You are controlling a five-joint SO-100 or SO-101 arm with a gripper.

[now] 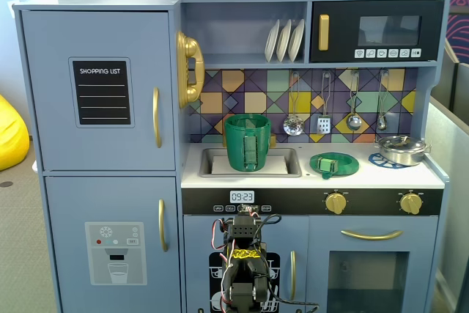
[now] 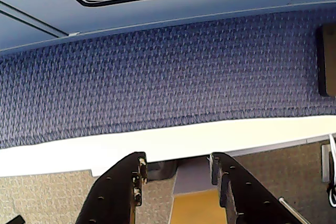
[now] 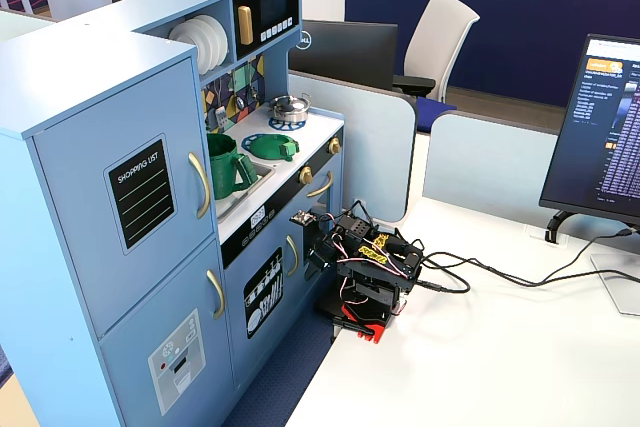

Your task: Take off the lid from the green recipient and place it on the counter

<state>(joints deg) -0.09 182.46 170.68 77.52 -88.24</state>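
The green recipient (image 1: pixel 248 143) stands open-topped in the recessed sink (image 1: pixel 290 169); it also shows in another fixed view (image 3: pixel 228 165). The lid (image 1: pixel 334 164) lies flat on the white counter (image 1: pixel 366 176), to the right of the sink in that view, and shows in the other fixed view too (image 3: pixel 270 146). My arm (image 1: pixel 245 265) is folded low in front of the kitchen's lower doors, far below the counter (image 3: pixel 366 265). In the wrist view my gripper (image 2: pixel 177 163) is open and empty, looking down over the white desk edge (image 2: pixel 157 142) at blue carpet.
A small silver pan (image 1: pixel 401 149) sits on the counter's far right burner ring. Ladles hang on the tiled back wall (image 1: pixel 322 108). The arm's base stands on a white desk (image 3: pixel 500 347) with cables and a monitor (image 3: pixel 610 117).
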